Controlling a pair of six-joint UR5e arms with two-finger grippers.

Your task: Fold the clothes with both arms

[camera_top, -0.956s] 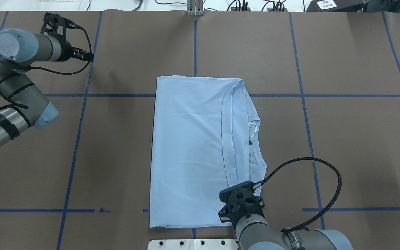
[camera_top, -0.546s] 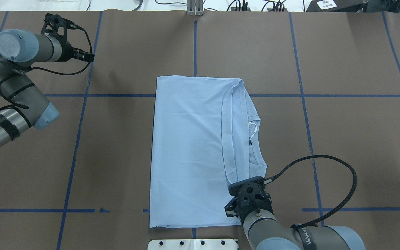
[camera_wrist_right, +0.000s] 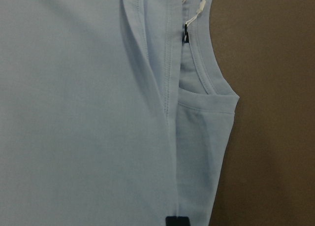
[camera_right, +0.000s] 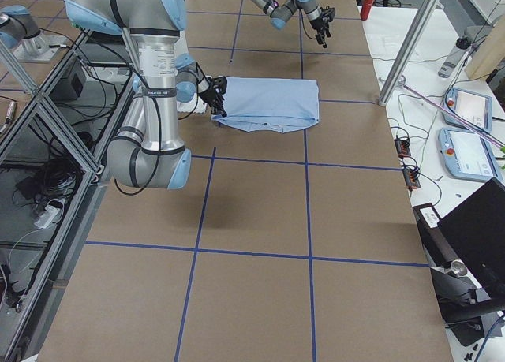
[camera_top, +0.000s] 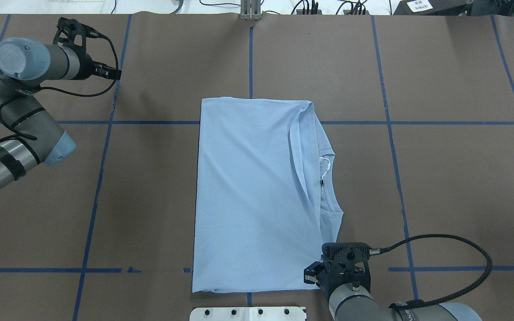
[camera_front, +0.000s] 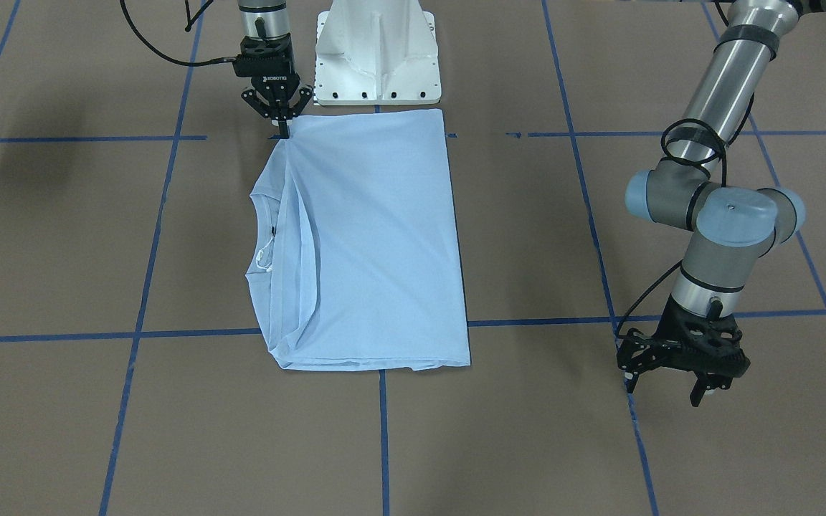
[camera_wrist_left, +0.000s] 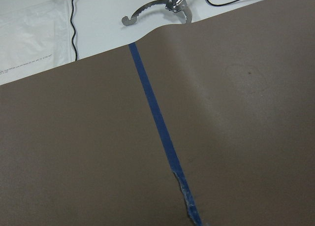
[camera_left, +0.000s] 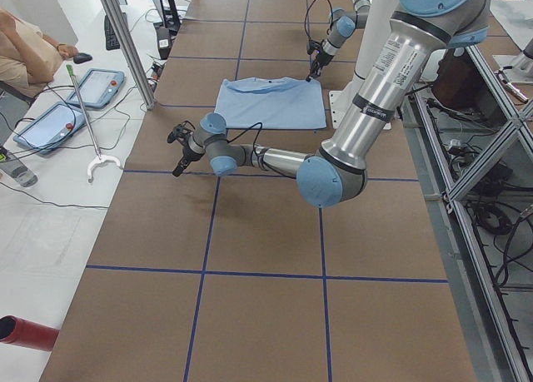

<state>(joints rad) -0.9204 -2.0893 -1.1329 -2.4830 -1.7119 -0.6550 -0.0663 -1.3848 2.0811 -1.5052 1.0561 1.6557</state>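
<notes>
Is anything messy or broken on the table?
Two small things. The blue tape line near the left gripper is torn and frayed at one spot. On the T-shirt, the folded-over edge slants instead of running straight, leaving the collar peeking out.

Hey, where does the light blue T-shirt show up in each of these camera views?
Front-facing: T-shirt at centre, slightly left.
Overhead: T-shirt at centre.
Exterior left: small, top centre.
Exterior right: upper centre.
Left wrist: not in it.
Right wrist: fills most of the frame.
Shared landmark: the right gripper at one corner of it.
</notes>
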